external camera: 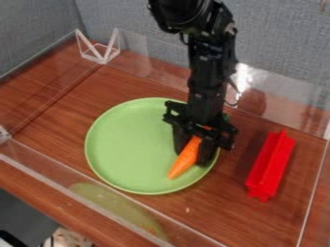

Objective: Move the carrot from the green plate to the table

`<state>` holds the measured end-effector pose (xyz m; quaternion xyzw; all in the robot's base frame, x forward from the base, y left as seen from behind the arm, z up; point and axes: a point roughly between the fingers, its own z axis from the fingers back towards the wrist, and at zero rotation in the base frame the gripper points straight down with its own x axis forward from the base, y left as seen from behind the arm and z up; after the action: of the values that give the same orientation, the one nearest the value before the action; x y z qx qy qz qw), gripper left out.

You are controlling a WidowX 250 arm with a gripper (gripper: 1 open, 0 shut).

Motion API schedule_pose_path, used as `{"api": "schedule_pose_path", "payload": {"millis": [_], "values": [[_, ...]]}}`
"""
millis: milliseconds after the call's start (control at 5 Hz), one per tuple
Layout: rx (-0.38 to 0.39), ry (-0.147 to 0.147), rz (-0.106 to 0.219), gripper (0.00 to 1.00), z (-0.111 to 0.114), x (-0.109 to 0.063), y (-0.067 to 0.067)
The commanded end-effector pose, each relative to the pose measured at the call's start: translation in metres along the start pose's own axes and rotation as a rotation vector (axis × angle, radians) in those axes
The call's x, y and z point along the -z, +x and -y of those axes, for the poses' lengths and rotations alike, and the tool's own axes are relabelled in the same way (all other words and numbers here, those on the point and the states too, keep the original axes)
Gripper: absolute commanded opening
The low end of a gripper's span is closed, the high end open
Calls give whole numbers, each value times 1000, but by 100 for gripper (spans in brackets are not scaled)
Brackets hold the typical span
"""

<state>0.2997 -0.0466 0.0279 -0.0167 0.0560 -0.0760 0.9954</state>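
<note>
The gripper (200,141) points straight down over the right part of the green plate (123,150), its jaws set on either side of the carrot's (188,159) thick upper end, placed for a lift; whether they already pinch it cannot be told. The carrot, small, orange and tapered, lies on the plate with its narrow tip toward the near rim, its stem end hidden by the gripper. The table (52,92) surrounds the plate.

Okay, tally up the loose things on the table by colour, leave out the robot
Orange: 1, the carrot
Green: 1, the green plate
Red: 1, the ribbed block
Total: 3
</note>
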Motion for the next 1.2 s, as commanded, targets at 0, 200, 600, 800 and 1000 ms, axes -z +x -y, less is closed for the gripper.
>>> {"api": "schedule_pose_path", "payload": {"millis": [0,200,600,800,1000], "values": [[11,2,52,0,-6,-17,13],[-39,-1,58,0,-19,-11,5],[-124,0,58,0,-39,-5,-7],[-213,2,59,0,-45,-4,-12],[-296,13,62,0,-50,-4,-16]]}}
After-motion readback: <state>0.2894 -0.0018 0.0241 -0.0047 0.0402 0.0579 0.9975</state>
